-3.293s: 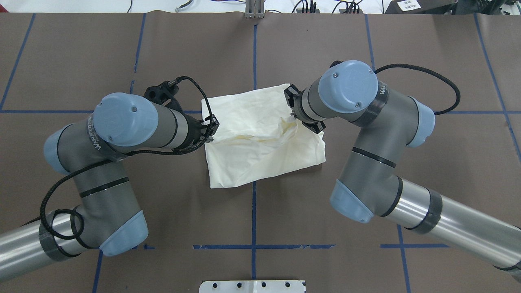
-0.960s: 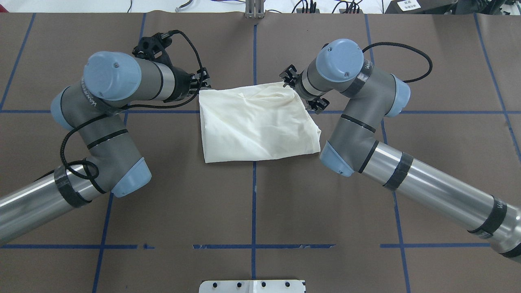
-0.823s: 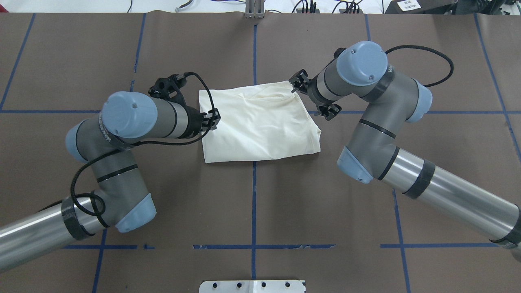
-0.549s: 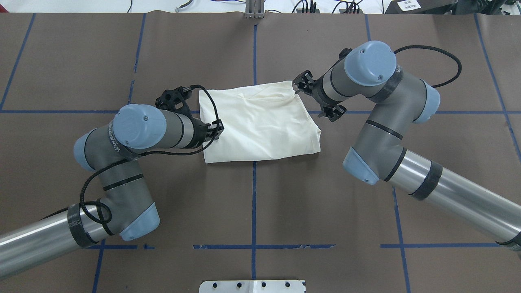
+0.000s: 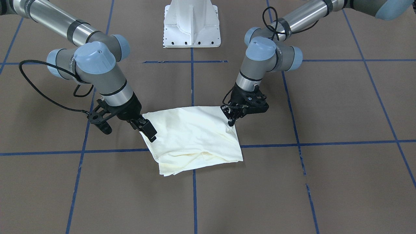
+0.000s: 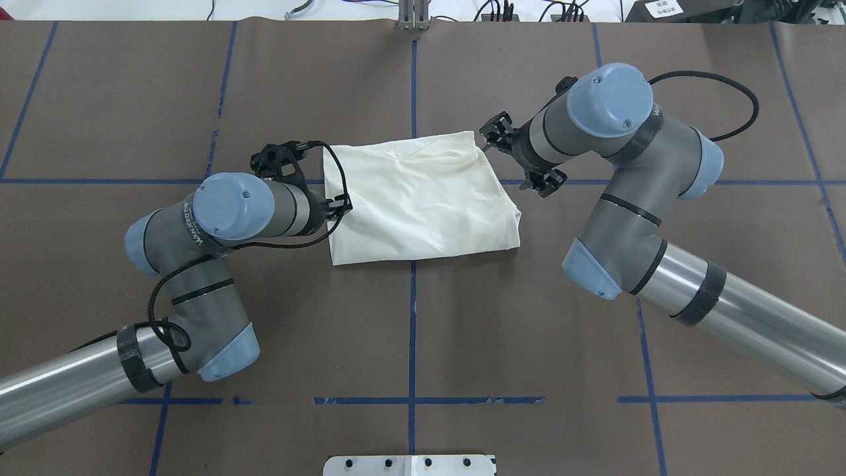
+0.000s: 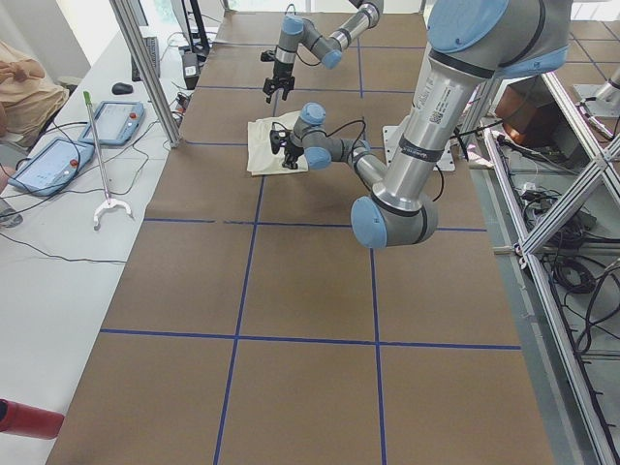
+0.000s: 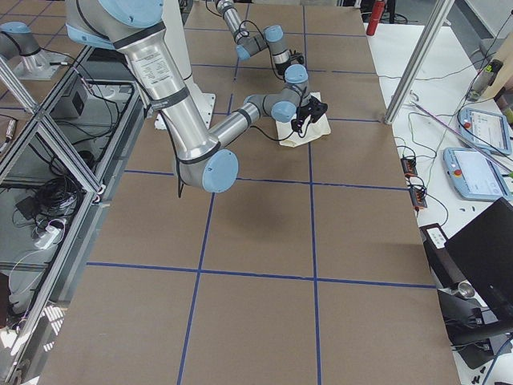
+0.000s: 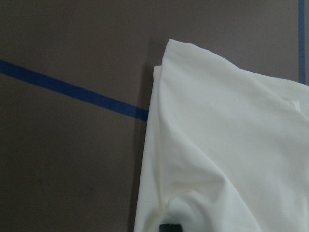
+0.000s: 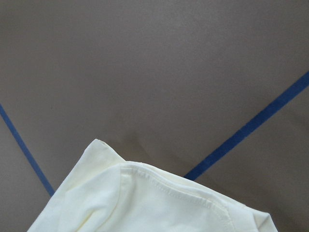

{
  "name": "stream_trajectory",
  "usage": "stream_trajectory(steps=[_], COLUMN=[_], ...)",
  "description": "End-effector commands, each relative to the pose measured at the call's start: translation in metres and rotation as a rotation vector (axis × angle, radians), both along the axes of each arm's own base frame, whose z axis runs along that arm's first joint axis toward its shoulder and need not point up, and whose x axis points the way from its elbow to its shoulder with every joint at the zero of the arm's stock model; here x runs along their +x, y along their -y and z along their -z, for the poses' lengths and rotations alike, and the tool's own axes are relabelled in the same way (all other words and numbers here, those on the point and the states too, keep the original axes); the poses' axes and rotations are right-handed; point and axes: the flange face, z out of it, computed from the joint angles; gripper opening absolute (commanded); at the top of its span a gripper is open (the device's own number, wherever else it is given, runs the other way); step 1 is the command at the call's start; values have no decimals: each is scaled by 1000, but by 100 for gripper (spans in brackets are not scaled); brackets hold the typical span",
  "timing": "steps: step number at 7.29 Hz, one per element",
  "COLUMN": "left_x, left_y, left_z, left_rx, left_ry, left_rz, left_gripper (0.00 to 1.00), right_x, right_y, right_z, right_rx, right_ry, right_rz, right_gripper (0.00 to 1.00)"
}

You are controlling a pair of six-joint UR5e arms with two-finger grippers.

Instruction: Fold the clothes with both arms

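Around the folded cream-white T-shirt (image 6: 423,198), the black left gripper (image 6: 342,206) at nine o'clock and the right gripper (image 6: 488,147) at two are sitting, openings unreadable; all layers likely need pinching.

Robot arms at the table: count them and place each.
2. The left arm is on the overhead view's left, at the shirt's left edge; the right arm is at its far right corner.

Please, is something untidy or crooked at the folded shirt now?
Yes. The cream-white folded shirt lies crooked against the blue tape lines, and along its far edge in the overhead view the layers bulge and do not line up.
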Motion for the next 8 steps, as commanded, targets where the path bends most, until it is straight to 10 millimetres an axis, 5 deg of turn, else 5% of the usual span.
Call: stream_trajectory(steps=[1,2,4,5,6,7,8], left_x=[-48,-69,-94,-126,-162,-197,-248], left_y=[10,4,-10,-37,-39,-23,0], left_z=[21,16,38,38,25,9,-19], left_rx=[15,16,4,42,118,151,241], left_ry=[-53,-62,-56,-43,-2,28,91], left_rz=[7,6,1,-55,-106,-152,-220], left_gripper=[0,0,0,0,0,0,0], right_x=[5,15,57,90,121,166,232], right_y=[0,-9,-19,-10,-19,-26,-27], right_z=[4,-6,-31,-50,-91,-127,-168], right_rx=[3,2,-17,-16,49,125,165], right_ry=[5,3,2,-9,-77,-142,-171], right_rz=[-4,-2,-3,14,76,136,201], right_gripper=[100,100,100,100,100,100,100])
